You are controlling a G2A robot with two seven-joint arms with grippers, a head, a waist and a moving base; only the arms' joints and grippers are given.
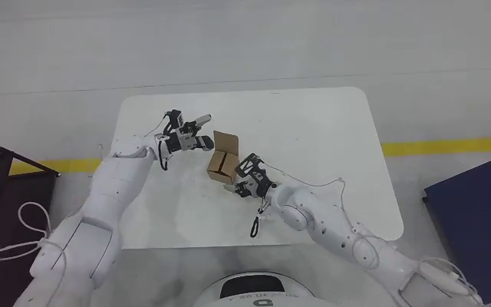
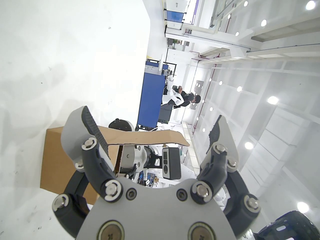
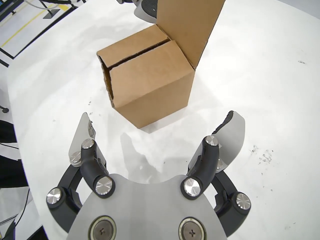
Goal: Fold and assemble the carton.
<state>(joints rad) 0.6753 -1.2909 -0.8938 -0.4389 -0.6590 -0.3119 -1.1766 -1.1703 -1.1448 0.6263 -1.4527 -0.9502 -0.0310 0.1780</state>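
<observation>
Now, the scene as the views give it:

- The carton [image 1: 221,163] stands on the white table [image 1: 322,130], somewhat toward the left arm's side of the middle.
- In the right wrist view the carton [image 3: 150,76] has two flaps folded flat across its top, with a dark seam running between them.
- A third flap [image 3: 192,13] stands upright from the top edge on the side away from the robot. In the top view this flap [image 1: 227,141] is the paler panel on the carton's far side.
- The left gripper [image 1: 205,132] is beside the carton near that upright flap, with its fingers spread apart and nothing between them.
- In its own wrist view the left gripper [image 2: 152,123] frames the flap's edge [image 2: 150,138]. Whether a finger pad [image 2: 95,131] touches the cardboard cannot be told.
- The right gripper [image 1: 239,176] is just beside the carton on the right arm's side.
- Seen from its own wrist, the right gripper [image 3: 160,118] is low over the table, its fingers wide apart and holding nothing.
</observation>
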